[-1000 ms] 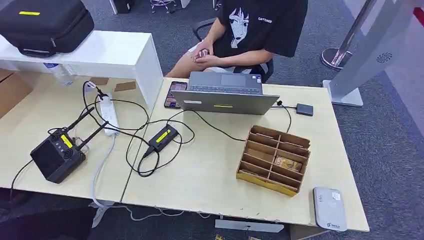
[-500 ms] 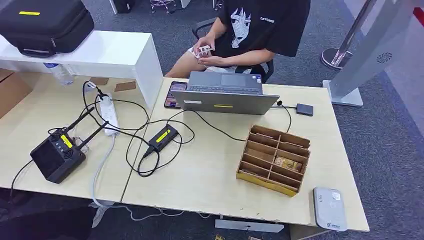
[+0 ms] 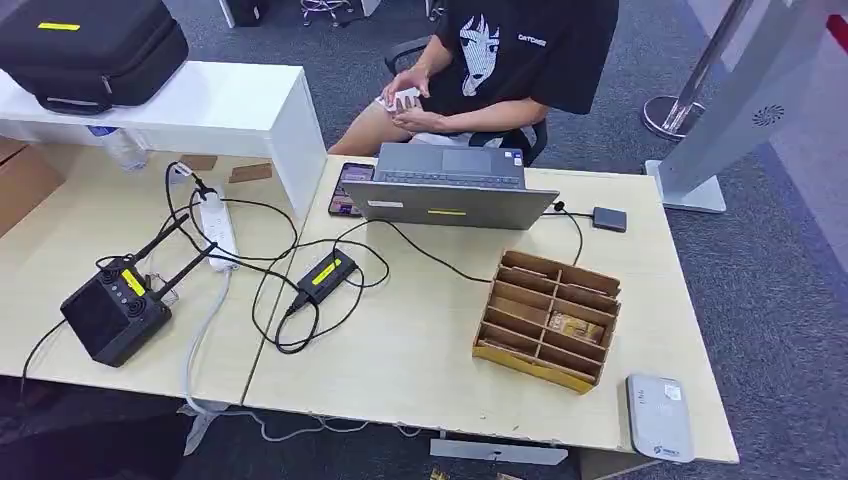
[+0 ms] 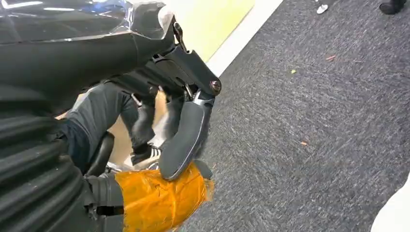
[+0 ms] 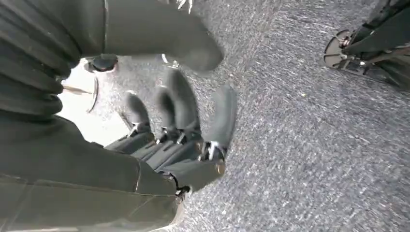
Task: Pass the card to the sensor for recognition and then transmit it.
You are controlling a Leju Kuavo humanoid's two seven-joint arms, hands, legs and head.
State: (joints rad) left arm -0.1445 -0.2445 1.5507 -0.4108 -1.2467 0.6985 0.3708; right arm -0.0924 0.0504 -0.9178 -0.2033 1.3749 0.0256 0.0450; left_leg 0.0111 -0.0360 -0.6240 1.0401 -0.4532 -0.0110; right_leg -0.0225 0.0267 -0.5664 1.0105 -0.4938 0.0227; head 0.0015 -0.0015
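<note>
— Where were the robot's hands when you looked?

— Both hung low over the grey carpet. The right hand [image 5: 179, 121] had its dark fingers [image 5: 223, 113] spread apart and the thumb held off from them, with nothing between. The left hand [image 4: 164, 125] showed a grey finger extended over its orange-taped thumb and the darker fingers slightly bent behind it; I saw nothing in them, though they were partly hidden, so I could not tell how far apart they stood.

— And the card?

— A card [image 3: 574, 326] lay in a middle compartment of the wooden divider box [image 3: 548, 318], at about four o'clock on the table [image 3: 420, 350]. The grey sensor [image 3: 660, 417] sat near the table's corner at five o'clock, to the right of the box.

— Anyone else there?

— A person in a black shirt [image 3: 520, 50] sat at twelve o'clock behind the laptop [image 3: 450, 187], holding something small and pale in both hands. A black radio unit [image 3: 112, 312] stood at eight o'clock.
</note>
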